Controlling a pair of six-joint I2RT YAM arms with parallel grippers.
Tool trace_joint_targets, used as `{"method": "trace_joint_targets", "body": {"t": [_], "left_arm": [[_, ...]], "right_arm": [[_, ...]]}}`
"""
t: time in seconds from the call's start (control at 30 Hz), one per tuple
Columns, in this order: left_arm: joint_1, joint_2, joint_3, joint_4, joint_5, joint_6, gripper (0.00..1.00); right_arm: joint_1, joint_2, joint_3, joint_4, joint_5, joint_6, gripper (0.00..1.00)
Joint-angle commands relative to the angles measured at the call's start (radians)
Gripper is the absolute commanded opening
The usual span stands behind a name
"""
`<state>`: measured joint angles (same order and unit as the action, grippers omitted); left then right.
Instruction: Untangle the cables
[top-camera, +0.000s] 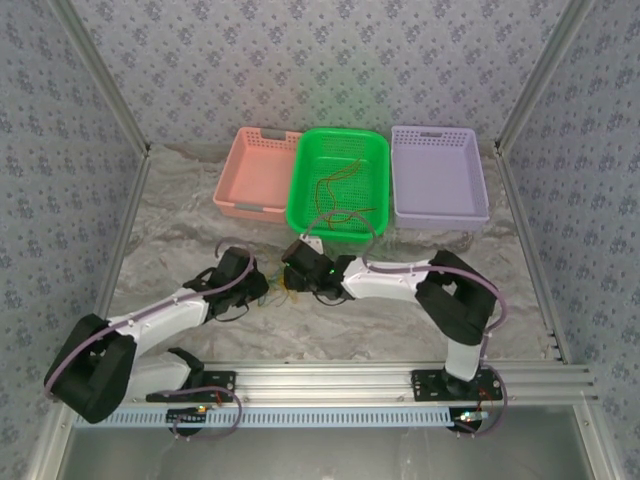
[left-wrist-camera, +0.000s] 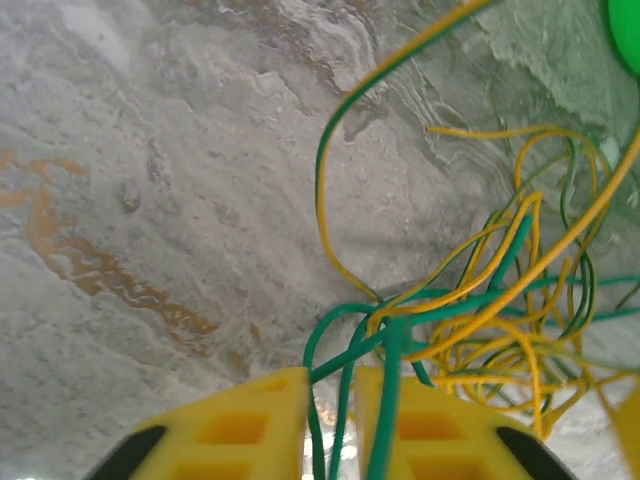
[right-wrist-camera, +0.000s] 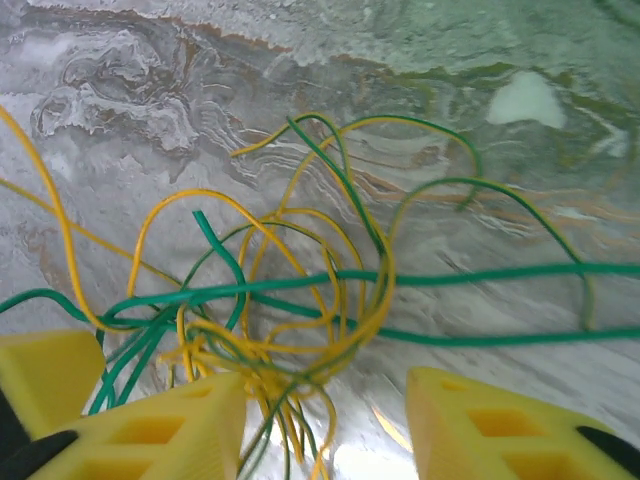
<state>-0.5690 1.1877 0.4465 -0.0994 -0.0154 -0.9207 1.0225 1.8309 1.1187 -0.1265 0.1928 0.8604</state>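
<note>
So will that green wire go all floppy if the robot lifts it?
Probably floppy: the green cables lie in loose curves. They look thin, so likely light. The yellow cables loop through them, so a lift would probably drag those along too.

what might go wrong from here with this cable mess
1. The left pincer is closing on several green cables at once, so pulling may tighten the knot instead of freeing one strand.
2. The right pincer stands open around the densest bunch of yellow cables; closing there could grab many strands together.
</note>
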Motion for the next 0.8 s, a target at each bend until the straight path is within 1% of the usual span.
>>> {"method": "trace_joint_targets", "body": {"t": [0.0,0.03,0.07,0.17,0.23,0.33,0.43,0.47,0.57,0.6,0.67,0.77], "left_arm": [[0.004,-0.006,-0.02,0.042,-0.013,-0.003,0.02],[0.004,-0.016,-0.023,0.038,-0.017,-0.004,0.0],[0.004,-0.033,-0.025,0.027,-0.024,-0.003,0.0],[0.005,-0.1,-0.016,-0.035,-0.054,0.008,0.0],[0.009,-0.155,-0.006,-0.085,-0.073,0.019,0.0],[0.024,-0.225,0.01,-0.144,-0.071,0.032,0.0],[0.037,-0.262,0.019,-0.163,-0.044,0.042,0.0],[0.037,-0.265,0.024,-0.162,-0.033,0.046,0.0],[0.037,-0.259,0.031,-0.154,0.001,0.052,0.0],[0.037,-0.259,0.032,-0.145,0.014,0.055,0.0],[0.038,-0.259,0.038,-0.14,0.032,0.053,0.0],[0.037,-0.263,0.053,-0.143,0.061,0.051,0.0]], "right_arm": [[-0.007,0.045,0.052,0.045,-0.023,0.048,0.39],[-0.009,0.053,0.057,0.047,-0.024,0.051,0.36],[-0.011,0.056,0.058,0.046,-0.022,0.056,0.29],[-0.009,0.004,0.013,0.05,0.023,0.07,0.0],[-0.009,-0.072,-0.046,0.06,0.069,0.068,0.0],[-0.012,-0.187,-0.115,0.038,0.116,0.055,0.0],[-0.015,-0.235,-0.128,0.014,0.099,0.036,0.0],[-0.014,-0.232,-0.123,0.017,0.068,0.032,0.01],[0.018,-0.199,-0.097,0.066,0.012,0.041,0.36],[0.034,-0.178,-0.08,0.084,0.001,0.037,0.45],[0.052,-0.124,-0.039,0.09,-0.01,0.043,0.53],[0.043,-0.043,-0.012,0.152,-0.07,0.063,0.57]]}}
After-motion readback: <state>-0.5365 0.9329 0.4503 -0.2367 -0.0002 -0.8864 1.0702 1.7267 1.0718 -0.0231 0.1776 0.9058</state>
